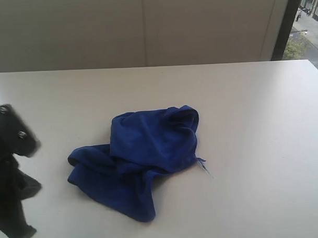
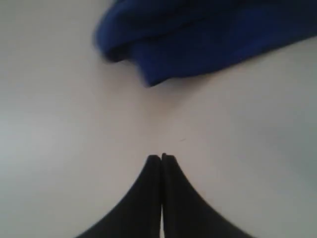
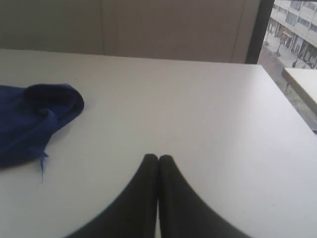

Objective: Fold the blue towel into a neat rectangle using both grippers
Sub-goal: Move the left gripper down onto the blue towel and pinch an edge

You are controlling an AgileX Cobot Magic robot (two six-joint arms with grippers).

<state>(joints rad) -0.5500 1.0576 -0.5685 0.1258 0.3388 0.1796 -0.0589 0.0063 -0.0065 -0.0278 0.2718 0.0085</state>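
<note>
The blue towel (image 1: 144,158) lies crumpled in a loose heap at the middle of the white table (image 1: 253,121). Its bunched edge shows in the left wrist view as the towel (image 2: 198,39), and one rounded fold of the towel (image 3: 34,119) shows in the right wrist view. My left gripper (image 2: 161,157) is shut with nothing in it, hovering over bare table a short way from the cloth. The left arm (image 1: 12,176) stands blurred at the left edge of the exterior view. My right gripper (image 3: 158,158) is shut and empty, off to the towel's side; the exterior view does not show it.
A pale wall (image 1: 145,30) runs behind the table's far edge. A dark window frame (image 1: 281,26) with a street outside stands at the back right. A loose thread (image 1: 202,167) trails from the towel's right side.
</note>
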